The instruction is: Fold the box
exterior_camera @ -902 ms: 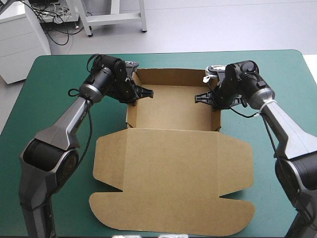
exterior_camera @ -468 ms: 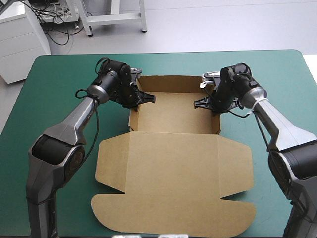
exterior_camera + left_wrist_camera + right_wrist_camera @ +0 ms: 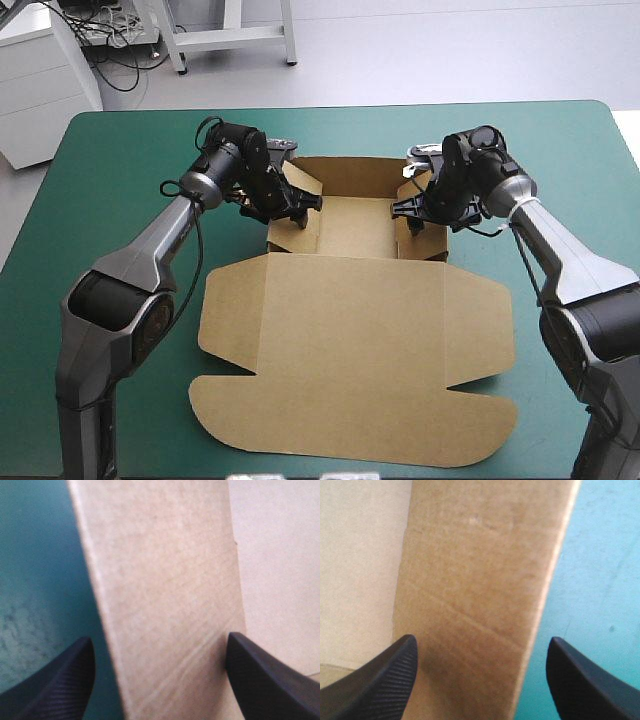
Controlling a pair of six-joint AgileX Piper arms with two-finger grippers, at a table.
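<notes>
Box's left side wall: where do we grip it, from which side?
Grip the left wall at its top edge, from above: it stands raised and thin, so the open left tool can straddle it, one finger inside the tray, one outside.

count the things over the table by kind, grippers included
box: 1
grippers: 2 (left gripper, right gripper)
total: 3
</notes>
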